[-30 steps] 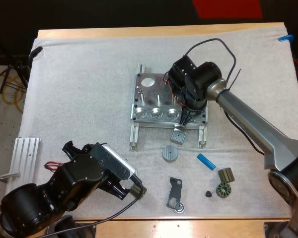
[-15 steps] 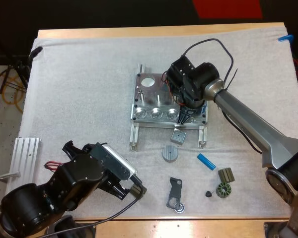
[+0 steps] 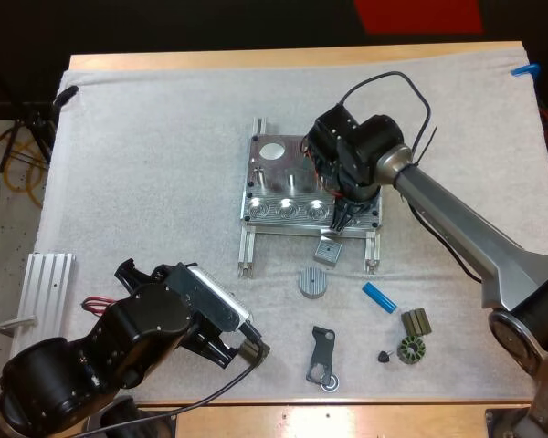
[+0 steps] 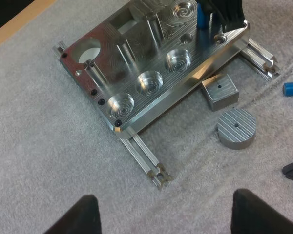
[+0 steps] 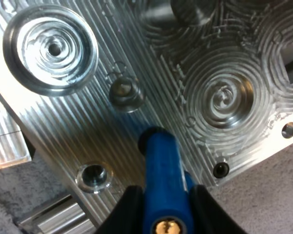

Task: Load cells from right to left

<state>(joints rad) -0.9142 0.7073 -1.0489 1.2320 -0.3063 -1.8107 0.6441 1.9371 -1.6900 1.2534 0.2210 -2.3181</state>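
Metal fixture [image 3: 292,196] on the mat [image 3: 146,164], one blue cylinder [image 5: 162,161] held over it, a second blue cylinder [image 3: 379,297] loose.

The fixture is a machined plate on two rails, lying flat mid-mat, and the round pockets along its near edge show bare ringed metal. The held cylinder stands roughly upright over the plate's right end, pinched in the right gripper [image 3: 340,217], dark tip pointing down between two pockets. The second lies on its side, near the fixture's right front corner.

Bright, even light from overhead falls on the white mat [image 3: 146,164], casting short soft shadows near each part, with glare spots on the metal fixture [image 3: 267,182]
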